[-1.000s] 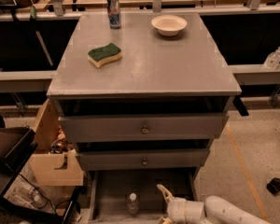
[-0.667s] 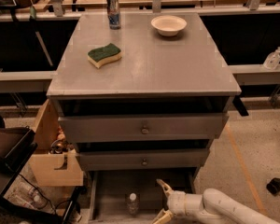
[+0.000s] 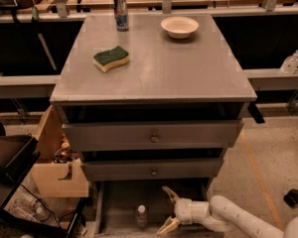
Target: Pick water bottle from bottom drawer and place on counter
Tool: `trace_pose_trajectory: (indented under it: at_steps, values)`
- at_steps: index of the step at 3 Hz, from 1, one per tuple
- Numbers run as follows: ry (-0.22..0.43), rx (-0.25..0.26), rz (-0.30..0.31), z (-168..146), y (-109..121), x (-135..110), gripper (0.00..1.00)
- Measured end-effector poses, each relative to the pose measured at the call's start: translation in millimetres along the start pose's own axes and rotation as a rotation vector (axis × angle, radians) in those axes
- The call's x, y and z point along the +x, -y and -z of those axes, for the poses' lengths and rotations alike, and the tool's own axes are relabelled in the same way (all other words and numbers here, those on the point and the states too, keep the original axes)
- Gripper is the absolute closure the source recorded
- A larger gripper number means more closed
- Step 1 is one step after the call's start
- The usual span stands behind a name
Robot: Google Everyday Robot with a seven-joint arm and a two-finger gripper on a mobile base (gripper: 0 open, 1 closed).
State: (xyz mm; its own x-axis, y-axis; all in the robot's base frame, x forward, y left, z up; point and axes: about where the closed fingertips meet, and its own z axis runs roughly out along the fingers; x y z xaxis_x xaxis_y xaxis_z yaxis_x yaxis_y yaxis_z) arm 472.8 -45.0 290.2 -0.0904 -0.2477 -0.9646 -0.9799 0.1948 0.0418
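The water bottle [image 3: 141, 215] stands upright in the open bottom drawer [image 3: 114, 202], its white cap up, left of centre. My gripper [image 3: 168, 209] is inside the drawer just to the right of the bottle, fingers spread open, one finger pointing up and one down. It does not touch the bottle. The white arm reaches in from the lower right. The grey counter [image 3: 164, 63] tops the cabinet.
On the counter lie a green-yellow sponge [image 3: 111, 58], a blue-silver can [image 3: 120, 12] and a white bowl [image 3: 179, 27]. Two knobbed drawers [image 3: 151, 138] sit above the bottom drawer. A pump dispenser [image 3: 290, 62] stands on the right ledge. A cardboard box [image 3: 57, 162] is at left.
My gripper has moved left inside the drawer, closer to the water bottle. The bottle has not moved.
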Motion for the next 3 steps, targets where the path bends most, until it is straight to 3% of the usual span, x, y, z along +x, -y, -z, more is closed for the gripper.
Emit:
trace_pose_trajectory:
  at_steps: [2,3]
  values:
    - [0.069,-0.045,0.026,-50.3,3.2,10.8,0.00]
    - [0.072,-0.064,0.028,-69.2,4.2,14.0,0.00]
